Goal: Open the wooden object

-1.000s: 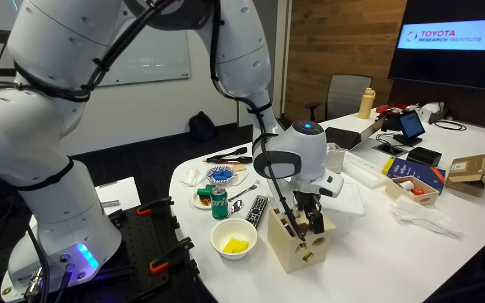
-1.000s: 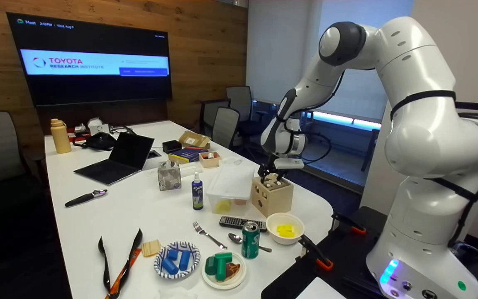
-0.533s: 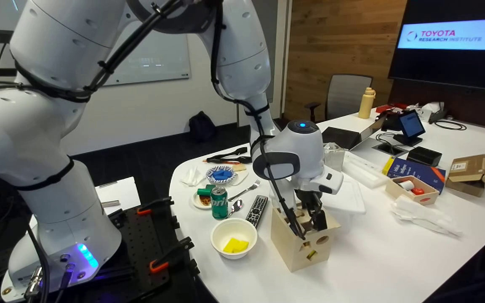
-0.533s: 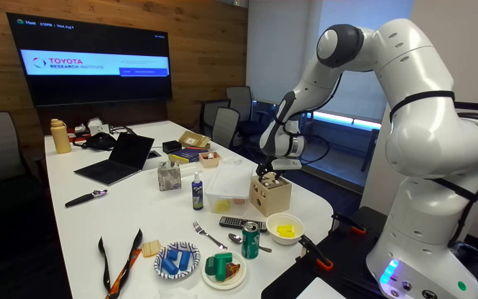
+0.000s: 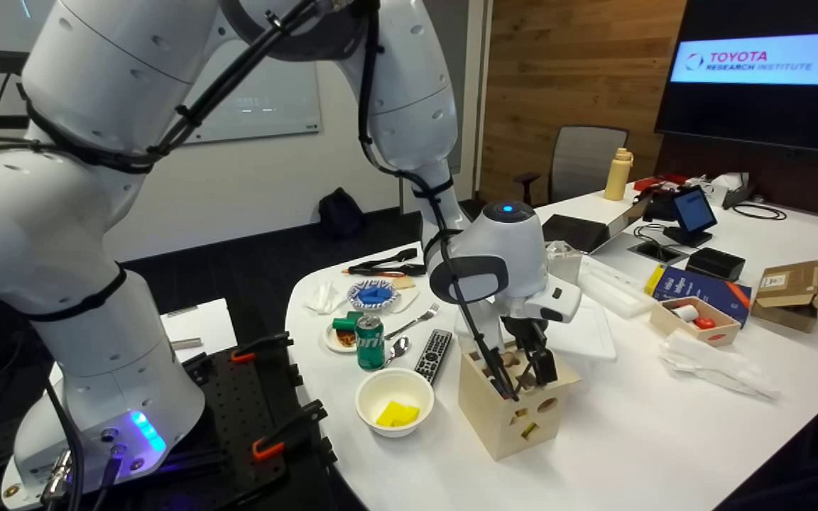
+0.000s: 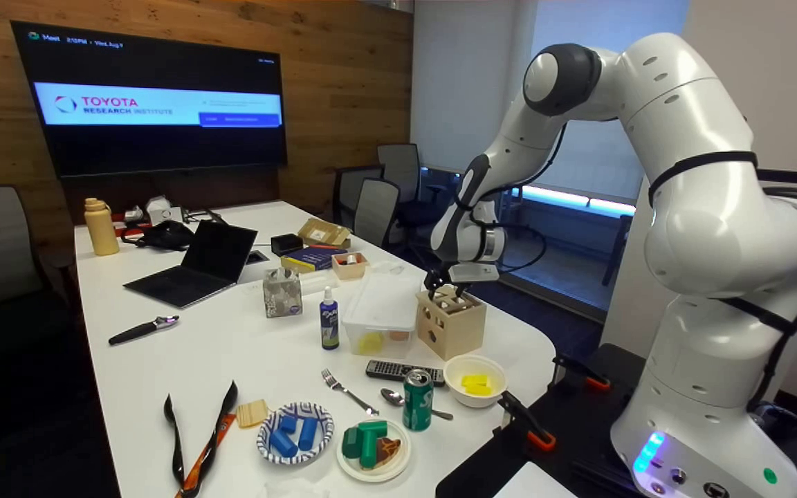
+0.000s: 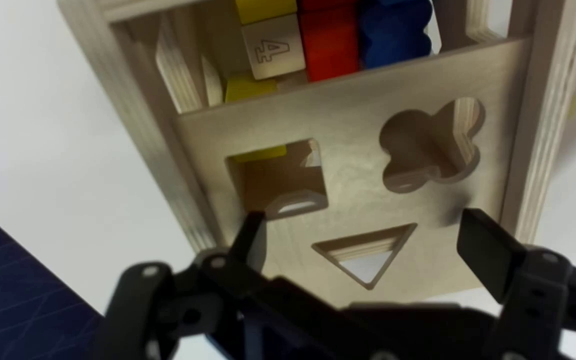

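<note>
Plywood, to judge by its layered edges, makes up the wooden box (image 5: 480, 408), which stands on the desk (image 5: 636, 440) beneath the pincer (image 7: 363, 225). In the wrist view, left of the pincer, the side wall (image 7: 140, 125) looks stiff and should bear a firm push. Rightward, between and just beyond the fingers (image 7: 488, 250), which stand wide apart with nothing gripped, the sliding panel (image 7: 353, 165) shows a square hole (image 7: 283, 185), then a triangular hole (image 7: 366, 253), then a clover-shaped hole (image 7: 430, 147). It should be light, rigid and smooth, though likely to bind if pulled askew; one finger hooked in the triangular hole seems the best hold, since a flat press may slip. Beyond the pincer, again from the left, a numbered block (image 7: 274, 46), a red block (image 7: 330, 42) and a blue block (image 7: 393, 35) lie uncovered, adding some weight. Compared with a second ago, both exterior views show the wooden box shifted slightly along with the pincer; whether the sliding panel has run further within it I cannot tell.
</note>
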